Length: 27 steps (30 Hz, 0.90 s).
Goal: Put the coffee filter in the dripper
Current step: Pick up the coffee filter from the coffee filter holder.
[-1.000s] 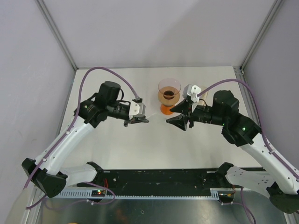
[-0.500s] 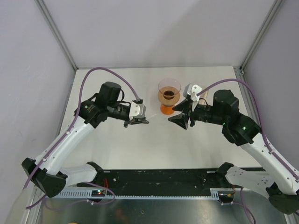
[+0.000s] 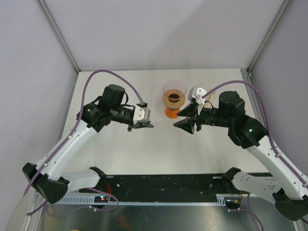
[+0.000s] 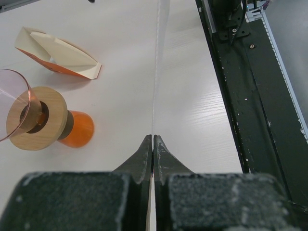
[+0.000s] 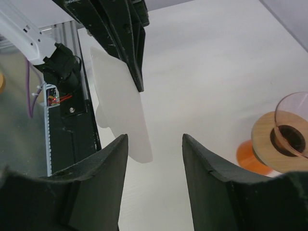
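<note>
Your left jaws pinch the paper filter [image 5: 122,110]; your right jaws stand half open, empty. A crooked grab may tear it before the funnel [image 3: 174,91] at 12 o'clock.

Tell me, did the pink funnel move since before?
No. The dripper has stayed put, in the same spot near the back edge of the table.

Dripper [image 4: 12,103] rim near the back middle of the table.
</note>
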{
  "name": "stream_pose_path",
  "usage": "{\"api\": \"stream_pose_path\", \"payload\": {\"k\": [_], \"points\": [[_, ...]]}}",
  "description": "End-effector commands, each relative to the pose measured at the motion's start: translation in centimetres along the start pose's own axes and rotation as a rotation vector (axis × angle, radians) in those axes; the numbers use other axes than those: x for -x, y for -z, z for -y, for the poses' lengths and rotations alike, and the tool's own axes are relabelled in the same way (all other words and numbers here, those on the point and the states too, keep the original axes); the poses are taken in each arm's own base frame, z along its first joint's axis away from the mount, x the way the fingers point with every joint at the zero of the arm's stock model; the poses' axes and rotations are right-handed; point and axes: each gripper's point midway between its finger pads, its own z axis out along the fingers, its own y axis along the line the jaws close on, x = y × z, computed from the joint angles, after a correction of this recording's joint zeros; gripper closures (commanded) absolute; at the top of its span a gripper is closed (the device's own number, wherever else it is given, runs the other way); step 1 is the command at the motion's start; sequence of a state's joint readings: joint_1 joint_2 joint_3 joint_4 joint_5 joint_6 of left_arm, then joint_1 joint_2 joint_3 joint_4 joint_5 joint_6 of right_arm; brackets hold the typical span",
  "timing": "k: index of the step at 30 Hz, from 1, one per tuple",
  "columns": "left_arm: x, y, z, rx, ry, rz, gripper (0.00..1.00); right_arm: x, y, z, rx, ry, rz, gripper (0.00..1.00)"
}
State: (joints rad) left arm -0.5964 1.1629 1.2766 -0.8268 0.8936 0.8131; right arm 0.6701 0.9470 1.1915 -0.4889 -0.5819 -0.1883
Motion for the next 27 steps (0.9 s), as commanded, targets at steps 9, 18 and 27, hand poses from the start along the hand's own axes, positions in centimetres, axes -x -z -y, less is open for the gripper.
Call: {"api": "stream_pose_path", "payload": {"k": [9, 18, 27], "points": [[0.5, -0.1, 0.1, -0.002, -0.035, 0.001, 1.0, 1.8, -0.6, -1.3, 0.08, 0.031, 0.044, 0.48], [0.3, -0.1, -0.2, 0.005, -0.038, -0.011, 1.0, 0.4, -0.2, -2.8, 0.146, 0.015, -0.005, 0.46], [0.4, -0.1, 0.2, 0.001, -0.04, -0.012, 1.0, 1.2, -1.2, -2.7, 0.148, 0.025, 0.022, 0.48]]}}
